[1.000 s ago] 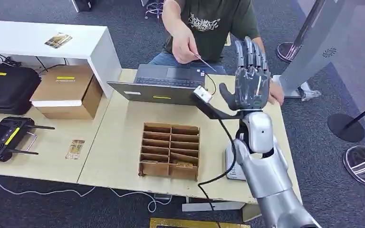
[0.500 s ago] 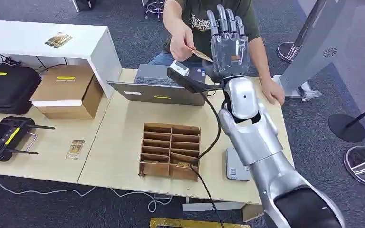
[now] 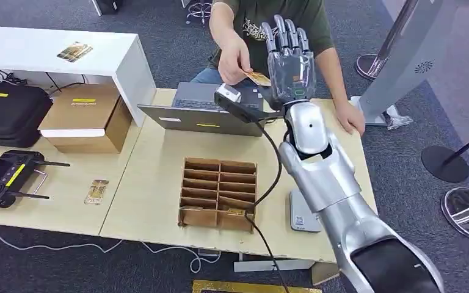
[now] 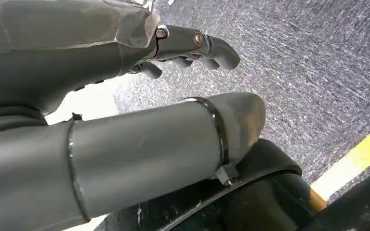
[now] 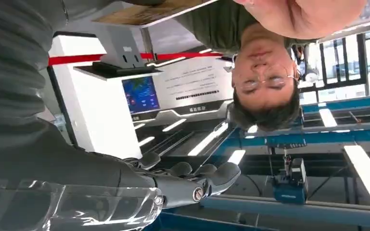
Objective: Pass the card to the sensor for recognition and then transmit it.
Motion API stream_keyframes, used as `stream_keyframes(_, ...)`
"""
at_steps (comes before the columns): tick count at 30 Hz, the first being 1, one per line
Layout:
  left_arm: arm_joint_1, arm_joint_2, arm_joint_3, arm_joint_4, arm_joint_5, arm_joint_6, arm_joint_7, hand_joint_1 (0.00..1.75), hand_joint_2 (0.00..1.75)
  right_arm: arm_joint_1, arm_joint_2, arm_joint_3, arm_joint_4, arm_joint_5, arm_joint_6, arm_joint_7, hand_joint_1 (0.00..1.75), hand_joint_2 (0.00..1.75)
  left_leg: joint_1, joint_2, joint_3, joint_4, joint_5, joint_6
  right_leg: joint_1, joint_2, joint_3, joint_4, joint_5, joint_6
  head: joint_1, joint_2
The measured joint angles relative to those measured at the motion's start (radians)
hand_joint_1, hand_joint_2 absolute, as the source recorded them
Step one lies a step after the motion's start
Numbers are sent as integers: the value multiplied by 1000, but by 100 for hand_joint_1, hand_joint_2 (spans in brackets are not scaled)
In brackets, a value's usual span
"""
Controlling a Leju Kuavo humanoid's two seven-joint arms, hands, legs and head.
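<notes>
The right hand (image 3: pixel 290 61) is reaching up above the laptop (image 3: pixel 204 110), fingers extended and apart, gripping nothing. The card (image 3: pixel 257 78) is sitting just beside its palm, pinched in the person's hand (image 3: pixel 235 61). The left hand (image 4: pixel 125 110) is hanging over carpet, fingers curling loosely, holding nothing.

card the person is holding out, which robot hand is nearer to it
Right. The right hand is raised beside the card, fingers extended, not yet holding it. The left hand hangs low over the floor, away from it.
</notes>
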Motion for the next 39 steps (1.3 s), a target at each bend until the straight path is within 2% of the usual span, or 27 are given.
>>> stream_keyframes(8,1,0,-3,0,0,0,0,0,0,1,-13,1,2,-3,-17,5,0,175,0,0,0,0,0,0,0,0,0,0,0,0,0,0)
stream_keyframes(9,1,0,-6,0,0,0,0,0,0,1,-16,1,2,-4,-18,5,12,175,0,0,0,0,0,0,0,0,0,0,0,0,0,0)
stream_keyframes(10,1,0,-7,0,0,0,0,0,0,2,-16,1,2,-4,-19,5,54,175,0,0,0,0,0,0,0,0,0,0,0,0,0,0)
stream_keyframes(11,2,0,-9,0,0,0,0,0,0,2,-20,1,2,-5,-20,6,159,175,0,0,0,0,0,0,0,0,0,0,0,0,0,0)
stream_keyframes(12,2,0,-10,0,0,0,0,0,0,3,-21,1,2,-6,-20,7,175,175,0,0,0,0,0,0,0,0,0,0,0,0,0,0)
stream_keyframes(35,4,0,-15,0,11,-2,-2,0,0,11,-31,1,2,6,-32,4,175,175,0,0,0,0,0,0,0,0,0,0,0,0,0,0)
stream_keyframes(38,-1,10,-15,0,21,-58,-48,0,0,11,-27,2,2,16,-23,11,175,175,0,0,0,0,0,0,0,0,0,0,0,0,0,0)
stream_keyframes(39,-1,12,-15,0,21,-54,-46,0,0,10,-26,2,2,19,-21,12,175,175,0,0,0,0,0,0,0,0,0,0,0,0,0,0)
